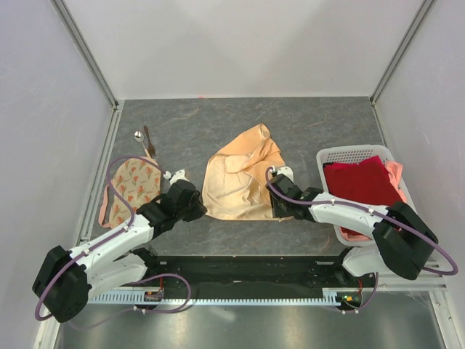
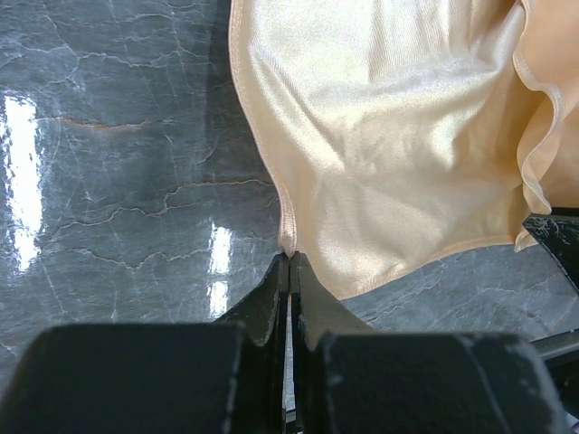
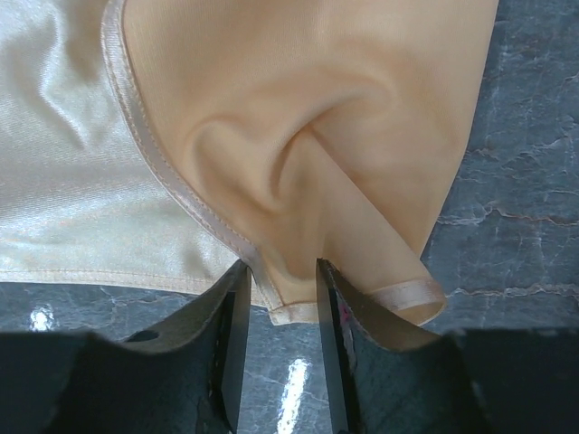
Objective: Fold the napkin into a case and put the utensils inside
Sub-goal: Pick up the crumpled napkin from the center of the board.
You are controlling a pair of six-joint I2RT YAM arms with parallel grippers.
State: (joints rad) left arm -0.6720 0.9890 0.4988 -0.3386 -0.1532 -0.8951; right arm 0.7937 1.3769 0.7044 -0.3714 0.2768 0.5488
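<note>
I'm seeing the napkin (image 2: 389, 163) showing as soft cloth with a satin sheen and a stitched hem; the table (image 2: 118, 181) is gleaming like polished grey marble, the basket (image 1: 349, 152) is looking like white plastic lattice, and the spoon (image 1: 138, 135) is shining like metal.

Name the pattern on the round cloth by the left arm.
Round cloth: cream with orange print, pink trim; best in the top external view.

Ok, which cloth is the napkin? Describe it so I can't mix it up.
On the dark marbled table, look at the centre. The napkin is the large crumpled cloth there: plain shiny peach-orange, unlike the printed cream cloth at left or the dark red cloth in the white basket at right.
</note>
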